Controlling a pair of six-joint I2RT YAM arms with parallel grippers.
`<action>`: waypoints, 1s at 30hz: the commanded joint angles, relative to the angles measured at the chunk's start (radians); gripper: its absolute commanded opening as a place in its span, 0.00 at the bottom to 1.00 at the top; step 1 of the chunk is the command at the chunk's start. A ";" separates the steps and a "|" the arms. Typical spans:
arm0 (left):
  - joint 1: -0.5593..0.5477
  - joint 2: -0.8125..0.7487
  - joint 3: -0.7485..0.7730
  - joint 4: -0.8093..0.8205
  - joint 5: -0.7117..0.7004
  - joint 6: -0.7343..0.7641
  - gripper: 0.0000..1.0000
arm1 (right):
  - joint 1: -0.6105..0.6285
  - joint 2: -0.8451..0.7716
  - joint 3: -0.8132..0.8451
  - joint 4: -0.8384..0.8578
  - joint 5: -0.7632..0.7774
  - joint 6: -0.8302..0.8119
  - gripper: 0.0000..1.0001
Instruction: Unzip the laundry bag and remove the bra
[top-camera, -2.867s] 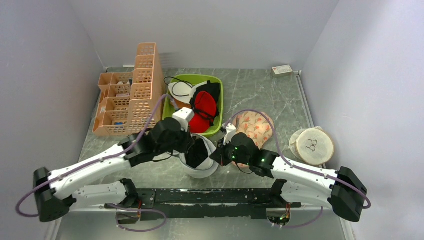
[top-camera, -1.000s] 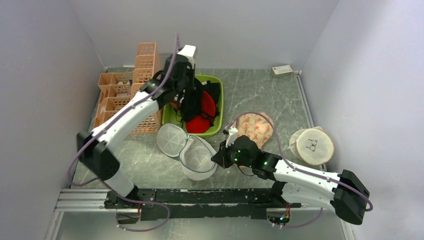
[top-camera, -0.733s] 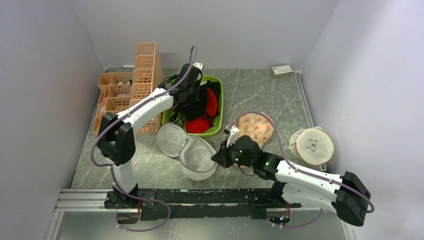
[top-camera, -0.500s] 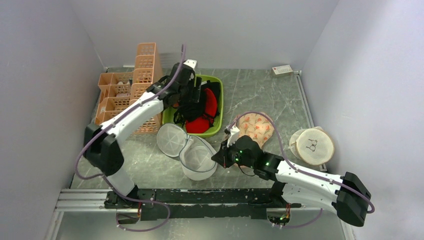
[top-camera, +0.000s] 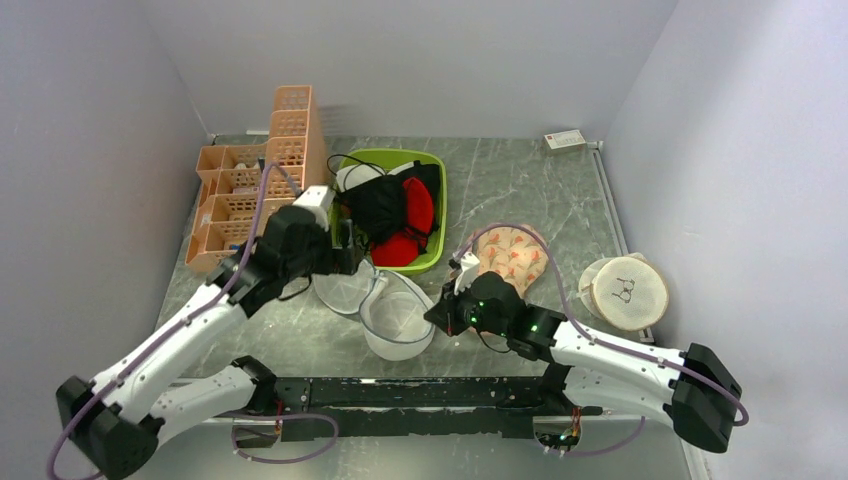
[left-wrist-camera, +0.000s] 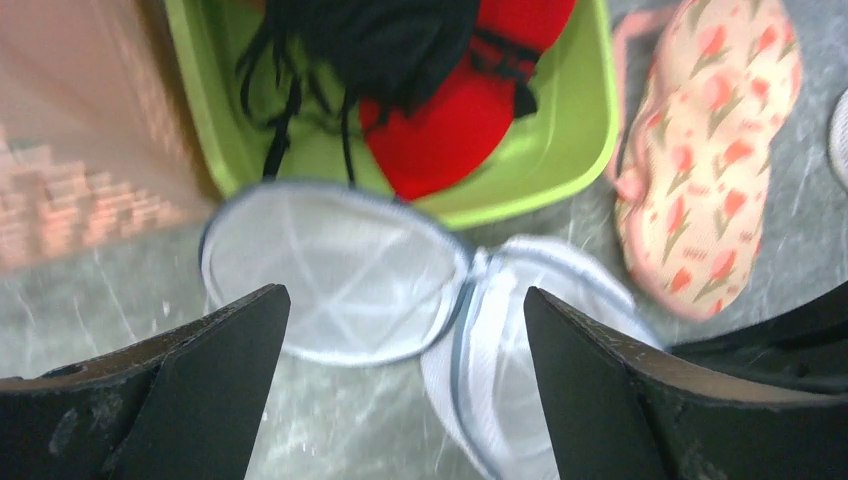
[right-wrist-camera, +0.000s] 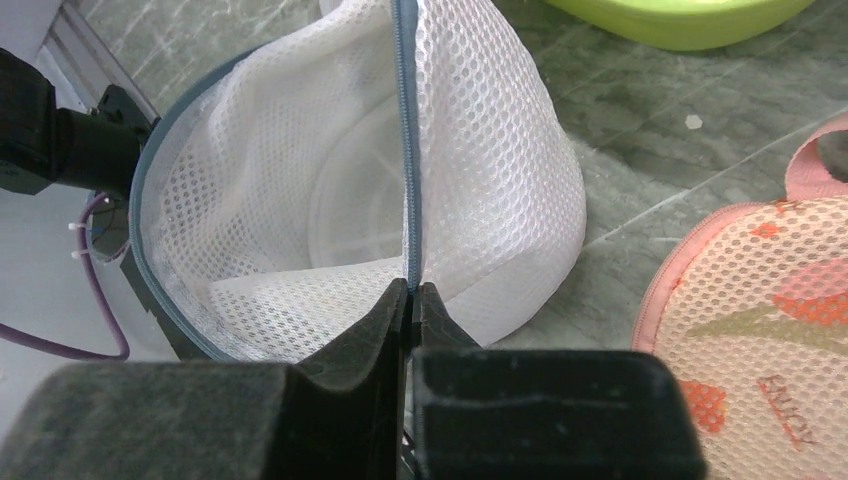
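The white mesh laundry bag (top-camera: 397, 322) lies unzipped on the table, its two bowl halves spread side by side (left-wrist-camera: 330, 270). My right gripper (top-camera: 437, 318) is shut on the bag's grey zip rim (right-wrist-camera: 408, 290), holding the near half upright. My left gripper (top-camera: 343, 262) hovers open over the far half, with nothing between its fingers (left-wrist-camera: 150, 400). The red bra (top-camera: 408, 230) lies in the green basin (top-camera: 436, 190), and a black garment (top-camera: 375, 205) is draped over its left part (left-wrist-camera: 370, 40). Inside, the bag (right-wrist-camera: 300, 200) shows only mesh.
A peach floral padded item (top-camera: 510, 255) lies right of the bag, close to my right wrist. An orange slotted organiser (top-camera: 260, 195) stands at the back left beside the basin. A cream round pouch with a black squiggle (top-camera: 624, 292) sits at the right wall.
My left gripper opened over the green basin and dropped the black garment onto the red bra, then swung back down over the open bag. The right gripper has kept its grip.
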 joint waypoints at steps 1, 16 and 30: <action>0.003 -0.163 -0.181 -0.027 -0.024 -0.155 1.00 | 0.005 -0.044 -0.001 -0.024 0.042 -0.025 0.00; 0.211 -0.281 -0.561 0.238 0.029 -0.411 0.55 | 0.005 -0.056 -0.004 -0.028 0.022 -0.005 0.00; 0.405 -0.041 -0.677 0.568 0.180 -0.323 0.35 | 0.005 -0.047 0.003 -0.015 0.010 -0.004 0.00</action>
